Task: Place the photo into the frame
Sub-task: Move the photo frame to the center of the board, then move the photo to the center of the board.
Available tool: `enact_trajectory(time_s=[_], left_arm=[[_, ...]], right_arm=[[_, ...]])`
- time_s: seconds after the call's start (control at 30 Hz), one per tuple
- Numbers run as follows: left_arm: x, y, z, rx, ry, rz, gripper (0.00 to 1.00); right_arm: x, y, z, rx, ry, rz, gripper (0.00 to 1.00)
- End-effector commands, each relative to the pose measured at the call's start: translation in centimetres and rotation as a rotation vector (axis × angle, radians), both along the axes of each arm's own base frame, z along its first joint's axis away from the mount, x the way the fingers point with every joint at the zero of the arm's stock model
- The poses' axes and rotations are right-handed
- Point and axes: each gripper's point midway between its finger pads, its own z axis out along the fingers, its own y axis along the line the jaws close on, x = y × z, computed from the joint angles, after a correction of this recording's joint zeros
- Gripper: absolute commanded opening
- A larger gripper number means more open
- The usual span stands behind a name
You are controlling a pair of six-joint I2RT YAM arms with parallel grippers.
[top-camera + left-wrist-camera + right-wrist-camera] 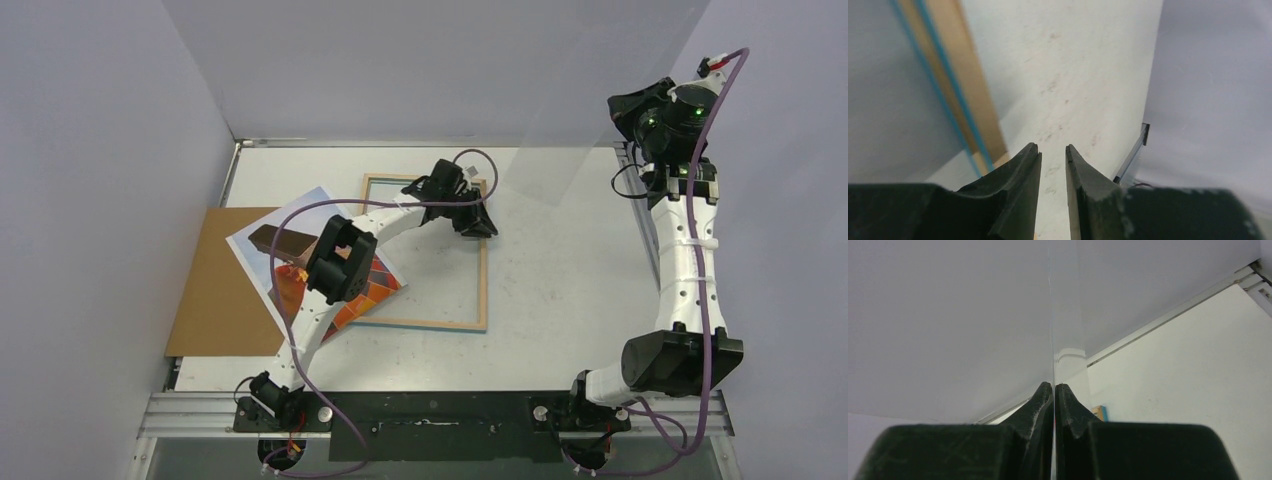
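Observation:
The frame (440, 324) lies flat mid-table with its light wood back up; a side bar with blue edges (963, 85) shows in the left wrist view. The photo (290, 215), with an orange balloon and a brown basket, lies tilted over the frame's lower left corner, partly hidden by my left arm. My left gripper (480, 225) hovers at the frame's upper right corner, its jaws a narrow gap apart (1053, 150) with only table between them. My right gripper (1054, 386) is raised at the back right (628, 105), shut on the edge of a thin clear pane (1052, 315) that stands upright.
A plain brown backing board (215, 290) lies at the table's left side, under the photo's left edge. The clear pane (560, 90) hangs over the table's back edge. Grey walls close in the left, back and right. A frame corner (1099, 412) peeks beside my right fingers.

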Motion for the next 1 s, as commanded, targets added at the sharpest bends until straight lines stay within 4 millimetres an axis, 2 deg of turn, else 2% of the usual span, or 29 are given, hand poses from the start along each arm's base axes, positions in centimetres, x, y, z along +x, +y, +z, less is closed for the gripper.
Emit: enact_trajectory(time_s=[0.0, 0.13, 0.23, 0.33, 0.43, 0.53, 0.67, 0.8, 0.97], left_arm=[[0.1, -4.9, 5.2, -0.197, -0.04, -0.039, 0.23], [0.2, -6.1, 6.3, -0.257, -0.042, -0.039, 0.24], [0.4, -4.6, 6.2, -0.175, -0.081, -0.027, 0.24], [0.8, -1.2, 5.2, -0.029, -0.105, 0.003, 0.24], [0.8, 3.0, 4.1, 0.098, -0.108, 0.042, 0.24], [0.2, 7.2, 2.5, 0.215, -0.089, 0.082, 0.26], [-0.7, 11.2, 1.1, 0.356, -0.068, 0.115, 0.31], [-1.2, 15.9, -1.3, 0.637, -0.066, 0.088, 0.33], [-2.7, 20.2, -3.1, 0.814, -0.016, 0.03, 0.34]], right_arm=[[-2.6, -1.7, 4.2, -0.082, -0.069, -0.091, 0.0], [-3.1, -2.1, 4.1, -0.089, -0.048, -0.102, 0.0], [-3.3, -1.6, 4.2, -0.079, -0.047, -0.076, 0.0], [-3.3, -0.9, 4.8, -0.069, -0.067, -0.036, 0.0], [-3.2, 0.2, 5.8, -0.061, -0.099, 0.024, 0.0], [-3.1, 1.6, 6.7, -0.048, -0.126, 0.102, 0.0], [-3.2, 3.1, 7.4, -0.026, -0.153, 0.181, 0.0], [-3.4, 4.2, 7.3, -0.021, -0.153, 0.227, 0.0], [-3.7, 4.6, 6.6, -0.03, -0.131, 0.245, 0.0]])
